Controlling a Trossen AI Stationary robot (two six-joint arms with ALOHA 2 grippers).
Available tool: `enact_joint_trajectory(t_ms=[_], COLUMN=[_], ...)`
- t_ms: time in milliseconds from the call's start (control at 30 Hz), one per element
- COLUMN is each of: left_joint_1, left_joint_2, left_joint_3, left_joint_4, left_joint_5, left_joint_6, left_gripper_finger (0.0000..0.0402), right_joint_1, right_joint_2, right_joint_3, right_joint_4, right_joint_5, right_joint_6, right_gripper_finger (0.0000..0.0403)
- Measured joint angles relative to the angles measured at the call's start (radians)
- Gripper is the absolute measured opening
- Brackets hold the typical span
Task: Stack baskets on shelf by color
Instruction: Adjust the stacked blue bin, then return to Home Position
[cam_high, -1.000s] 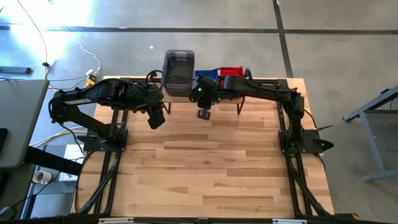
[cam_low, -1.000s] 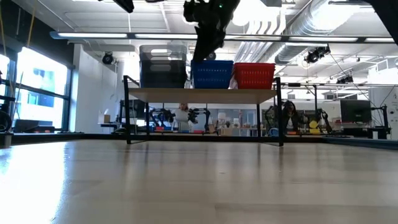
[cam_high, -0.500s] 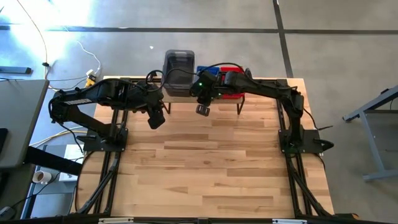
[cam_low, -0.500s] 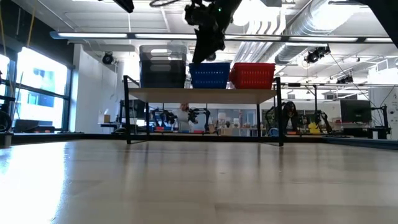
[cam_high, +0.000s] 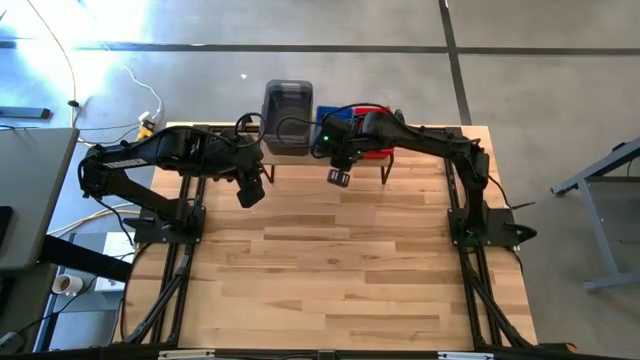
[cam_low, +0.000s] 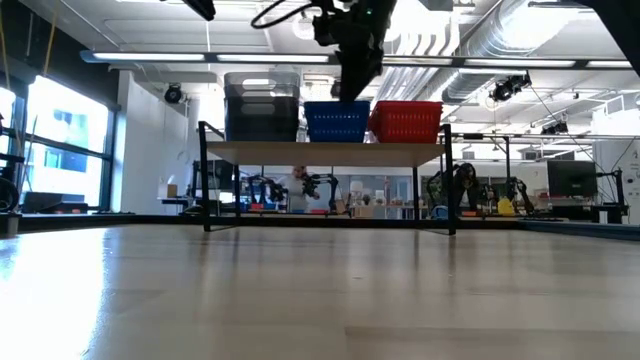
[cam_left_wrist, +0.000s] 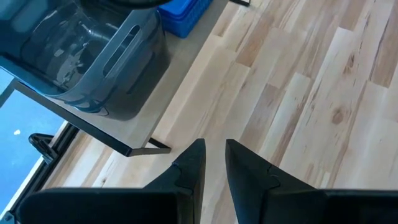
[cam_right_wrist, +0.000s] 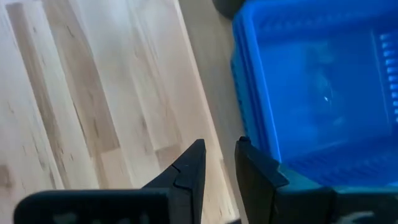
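The shelf (cam_low: 330, 152) stands along the table's far edge. On its plank rest a stack of smoky grey baskets (cam_high: 288, 112) at the left, blue baskets (cam_low: 336, 120) in the middle and red baskets (cam_low: 406, 120) at the right. My right gripper (cam_right_wrist: 219, 155) hangs just in front of the blue baskets (cam_right_wrist: 311, 81), pointing steeply down. Its fingers are slightly open with nothing between them. My left gripper (cam_left_wrist: 214, 149) hovers over bare table near the shelf's left end, in front of the grey baskets (cam_left_wrist: 81, 56), also narrowly open and empty.
The shelf's thin black legs (cam_high: 268, 172) stand on the tabletop behind both grippers. The near half of the wooden table (cam_high: 330, 290) lies bare. Black arm frames (cam_high: 170, 260) run along the left and right table edges.
My right gripper has moved toward the table's right edge along the front of the shelf, from before the gap between the grey and blue baskets to before the blue ones, tipping a little. Its finger gap looks unchanged.
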Motion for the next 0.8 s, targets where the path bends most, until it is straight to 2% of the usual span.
enact_joint_trajectory(t_ms=[133, 367, 633, 800], left_joint_1=[0.0, 0.0, 0.0, -0.018], left_joint_2=[0.0, 0.0, 0.0, -0.003], left_joint_3=[0.0, 0.0, 0.0, -0.005], left_joint_4=[0.0, 0.0, 0.0, 0.006], left_joint_5=[0.0, 0.0, 0.0, -0.001], left_joint_6=[0.008, 0.008, 0.008, 0.016], left_gripper_finger=[0.0053, 0.0053, 0.0053, 0.0053], right_joint_1=[-0.002, -0.002, 0.008, 0.044], right_joint_2=[0.0, 0.0, 0.0, -0.001], right_joint_3=[0.0, 0.0, 0.014, 0.072], right_joint_4=[-0.039, -0.083, -0.097, -0.136], right_joint_5=[0.011, 0.09, 0.049, 0.037], right_joint_6=[0.006, 0.037, 0.047, 0.098], right_gripper_finger=[0.0073, 0.0073, 0.0073, 0.0073])
